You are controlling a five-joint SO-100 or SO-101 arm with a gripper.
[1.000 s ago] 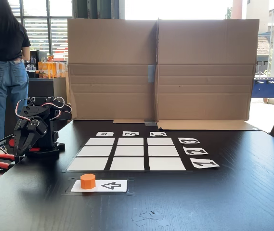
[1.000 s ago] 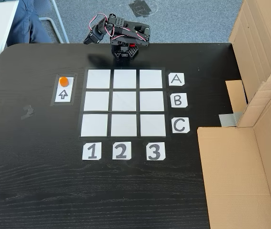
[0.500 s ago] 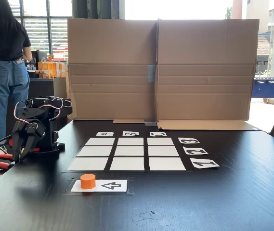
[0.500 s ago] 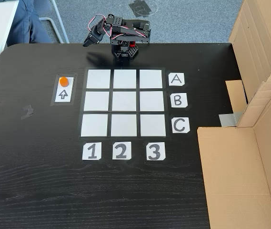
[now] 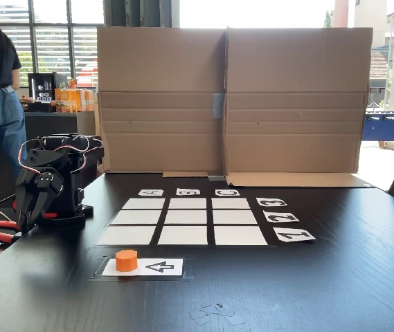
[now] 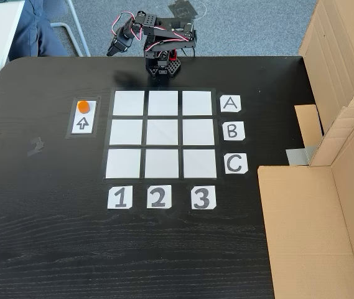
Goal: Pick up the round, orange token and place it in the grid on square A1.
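The grid (image 6: 162,134) is taken as the landmark: nine blank white cells laid on the black table (image 6: 52,237), edged in the view from above by the cards A, B, C on its right and 1, 2, 3 below it. The token (image 6: 84,106) is seen just left of the grid's top row in that view, sitting on the upper end of the arrow card (image 6: 83,123); in the low fixed view the token (image 5: 126,260) stands in front of the grid, on the left end of the arrow card (image 5: 156,266). Square A1 (image 6: 128,103), the top-left cell in the view from above, lies bare, and is the cell nearest the token. The arm's base (image 6: 162,65) is set at the table edge just above the grid's top row. The gripper (image 6: 114,47) is held past that edge, up and left of the grid, well apart from the token; in the low fixed view the gripper (image 5: 25,223) points downward left of the grid. The fingers are mostly closed. Cardboard walls (image 5: 231,100) stand behind the grid in the low view.
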